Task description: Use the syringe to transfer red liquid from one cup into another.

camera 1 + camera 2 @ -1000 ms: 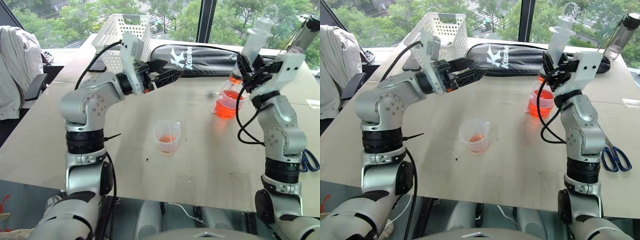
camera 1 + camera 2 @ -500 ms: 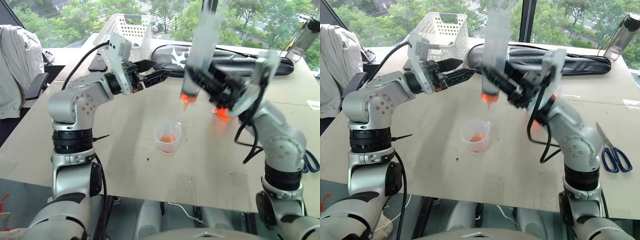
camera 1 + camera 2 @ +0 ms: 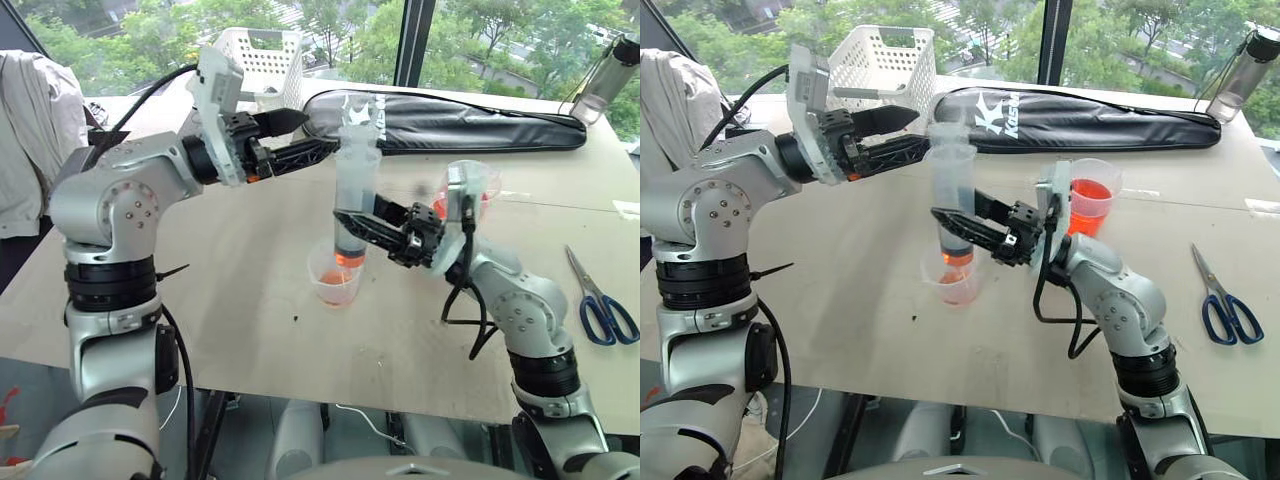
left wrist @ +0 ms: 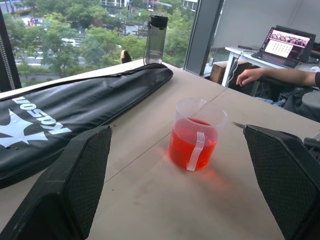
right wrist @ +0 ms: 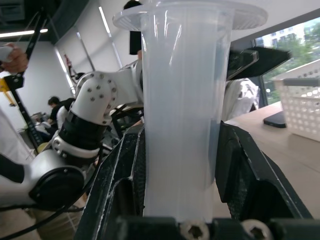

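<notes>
The syringe (image 3: 952, 205) stands upright, tip in the small cup (image 3: 949, 283), clamped in the right hand (image 3: 958, 228). The beaker (image 3: 1092, 197) of red liquid (image 4: 192, 144) sits behind the cup on the counter (image 3: 940, 350). The left hand (image 3: 902, 138), fingers apart, hovers behind the cup.

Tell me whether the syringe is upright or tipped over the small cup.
Upright: the syringe stands vertical in the right gripper, flange up, its red-filled lower end down inside the small cup's rim.
</notes>
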`<state>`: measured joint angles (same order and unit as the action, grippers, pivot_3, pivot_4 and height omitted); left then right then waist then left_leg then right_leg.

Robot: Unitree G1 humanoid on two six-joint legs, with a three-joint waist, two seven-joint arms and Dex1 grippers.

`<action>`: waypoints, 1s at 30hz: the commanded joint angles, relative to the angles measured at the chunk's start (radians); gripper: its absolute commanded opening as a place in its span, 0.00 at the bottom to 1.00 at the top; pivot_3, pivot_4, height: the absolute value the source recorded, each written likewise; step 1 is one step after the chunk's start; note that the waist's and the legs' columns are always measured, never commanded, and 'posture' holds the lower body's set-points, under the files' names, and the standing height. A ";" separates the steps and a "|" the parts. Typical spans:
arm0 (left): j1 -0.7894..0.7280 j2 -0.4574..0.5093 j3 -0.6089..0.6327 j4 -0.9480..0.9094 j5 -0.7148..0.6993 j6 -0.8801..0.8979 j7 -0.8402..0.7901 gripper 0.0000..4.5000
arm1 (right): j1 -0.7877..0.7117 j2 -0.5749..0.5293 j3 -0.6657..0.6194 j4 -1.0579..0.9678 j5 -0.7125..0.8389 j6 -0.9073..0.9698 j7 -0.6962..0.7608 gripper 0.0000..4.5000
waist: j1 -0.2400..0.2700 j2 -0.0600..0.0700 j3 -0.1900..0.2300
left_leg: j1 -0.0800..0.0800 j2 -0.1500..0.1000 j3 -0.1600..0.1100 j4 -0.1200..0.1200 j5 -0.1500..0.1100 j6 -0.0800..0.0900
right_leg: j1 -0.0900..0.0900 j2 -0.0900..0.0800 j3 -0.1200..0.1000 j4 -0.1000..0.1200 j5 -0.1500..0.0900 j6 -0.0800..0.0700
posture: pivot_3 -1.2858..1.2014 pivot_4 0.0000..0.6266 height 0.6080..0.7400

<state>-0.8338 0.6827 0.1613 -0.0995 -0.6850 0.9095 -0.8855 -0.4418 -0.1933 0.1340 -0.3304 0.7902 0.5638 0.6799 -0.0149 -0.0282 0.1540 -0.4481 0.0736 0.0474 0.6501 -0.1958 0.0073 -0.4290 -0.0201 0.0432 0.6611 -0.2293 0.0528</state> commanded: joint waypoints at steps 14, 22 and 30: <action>-0.077 0.122 0.049 -0.018 -0.130 0.079 -0.040 0.95 | -0.035 0.048 0.055 0.118 -0.243 -0.207 0.047 0.33 | 0.003 0.000 0.000 | 0.000 0.000 0.000 0.000 0.000 0.000 | 0.000 0.000 0.000 0.000 0.000 0.000 | 0.52 0.24 0.88; -0.113 0.094 -0.009 -0.036 -0.115 0.127 0.036 0.95 | -0.037 0.066 0.065 0.129 -0.293 -0.231 0.041 0.33 | 0.000 0.000 0.000 | 0.000 0.000 0.000 0.000 0.000 0.000 | 0.000 0.000 0.000 0.000 0.000 0.000 | 0.52 0.24 0.88; -0.096 0.120 0.024 -0.041 -0.172 0.170 -0.007 0.95 | -0.041 0.088 0.049 0.136 -0.315 -0.228 0.012 0.33 | 0.000 0.000 0.000 | 0.000 0.000 0.000 0.000 0.000 0.000 | 0.000 0.000 0.000 0.000 0.000 0.000 | 0.52 0.24 0.88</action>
<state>-0.9273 0.7860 0.1611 -0.1114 -0.8316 1.0727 -0.8763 -0.4634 -0.1133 0.1955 -0.1665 0.4702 0.3636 0.6940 -0.0145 -0.0283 0.1542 -0.4483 0.0737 0.0473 0.6498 -0.1957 0.0072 -0.4292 -0.0197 0.0434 0.6612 -0.2294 0.0527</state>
